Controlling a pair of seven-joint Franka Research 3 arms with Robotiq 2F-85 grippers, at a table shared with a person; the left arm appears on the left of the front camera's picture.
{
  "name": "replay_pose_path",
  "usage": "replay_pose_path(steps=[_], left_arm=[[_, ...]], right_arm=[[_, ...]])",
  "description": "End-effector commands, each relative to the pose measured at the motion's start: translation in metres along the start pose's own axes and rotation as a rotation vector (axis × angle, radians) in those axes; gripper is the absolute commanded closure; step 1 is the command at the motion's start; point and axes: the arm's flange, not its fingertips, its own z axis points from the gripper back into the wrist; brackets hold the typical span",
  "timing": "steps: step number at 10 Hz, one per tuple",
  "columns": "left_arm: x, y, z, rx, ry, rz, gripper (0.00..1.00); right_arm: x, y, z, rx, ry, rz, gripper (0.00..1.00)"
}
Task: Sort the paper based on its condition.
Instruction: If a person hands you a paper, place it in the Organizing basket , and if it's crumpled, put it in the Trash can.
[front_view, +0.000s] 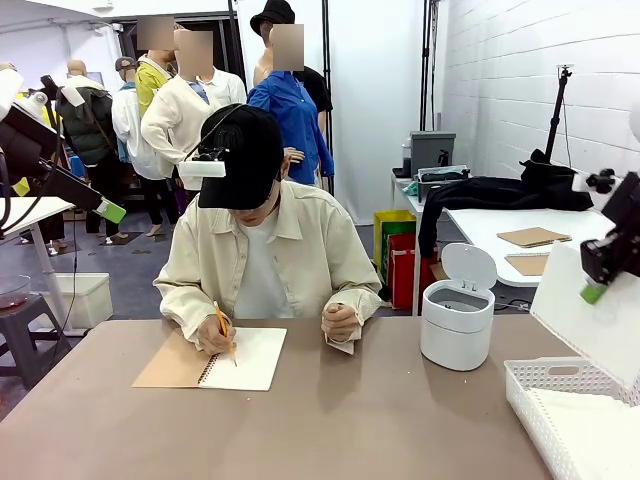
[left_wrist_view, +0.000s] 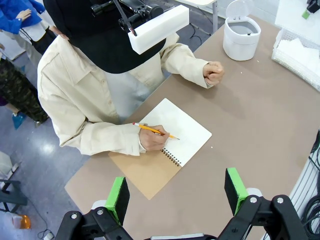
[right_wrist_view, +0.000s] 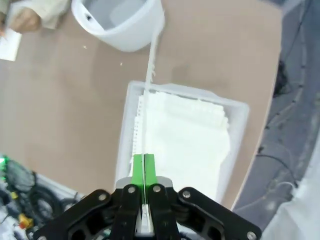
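White paper sheet (front_view: 585, 335) pinched by one edge btwn right fingers (right_wrist_view: 144, 165), pads pressed flat together on it, no gap. Hanging down from the pinch, smooth & flat as far as visible, no crumple showing. Edge-on in right wrist view: thin line straight out from fingertips, long axis across lattice basket (right_wrist_view: 125, 150) twd white bin (right_wrist_view: 117, 25) beyond. Basket directly below fingers, w/ stack of more sheets (right_wrist_view: 185, 135) lying flat inside. Bin just past basket's far wall, lid up.

Key relation: held sheet over basket, bin farther along same line. Judged next: if good, lower + release into basket; if bad, reach fwd to bin.

Left fingers (front_view: 110, 211) spread wide, holding nothing, up over opposite side of desk (front_view: 380, 420), well apart from basket. Below them, person's hand (left_wrist_view: 152, 140) w/ pencil (left_wrist_view: 155, 131) on spiral notebook (left_wrist_view: 187, 132). Right arm clearly nearer to both drop spots.

Likely risk: thin sheet swinging or catching basket rim on way down.
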Motion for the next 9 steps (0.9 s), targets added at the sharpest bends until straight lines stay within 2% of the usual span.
replay_pose_path(steps=[1,2,6,9], left_arm=[[0.0,0.0,0.0,0.0,0.0,0.002,0.0],[0.0,0.0,0.0,0.0,0.0,0.002,0.0],[0.0,0.0,0.0,0.0,0.0,0.002,0.0],[0.0,0.0,0.0,0.0,0.0,0.002,0.0]], right_arm=[[0.002,-0.012,-0.019,0.019,0.038,-0.173,1.0],[0.0,0.0,0.0,0.0,0.0,0.0,1.0],[-0.002,-0.002,-0.003,0.005,0.006,-0.033,1.0],[-0.026,0.006,-0.032,0.096,0.016,-0.022,1.0]])
